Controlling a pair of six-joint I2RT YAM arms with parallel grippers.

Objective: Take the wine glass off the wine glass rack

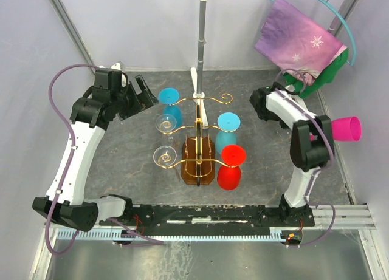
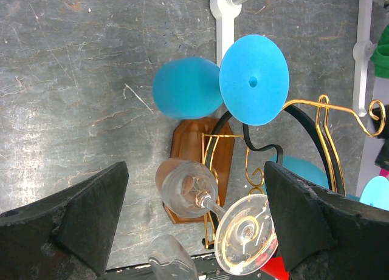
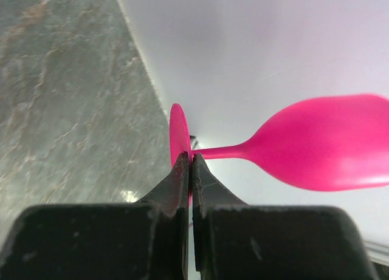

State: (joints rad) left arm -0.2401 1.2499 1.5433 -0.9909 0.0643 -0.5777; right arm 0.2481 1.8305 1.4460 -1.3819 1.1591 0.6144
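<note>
The gold wire wine glass rack stands on its brown base mid-table. On its left arms hang a blue glass and two clear glasses. On its right arms hang a light blue glass and a red glass. My left gripper is open and empty, just left of the blue glass. In the left wrist view a clear glass hangs on the rack ahead of the open gripper. My right gripper is shut on the foot of a pink glass, held off the rack at the right.
A grey upright pole stands behind the rack. A purple cloth on a hanger hangs at the back right, over something green. White walls close the left, back and right sides.
</note>
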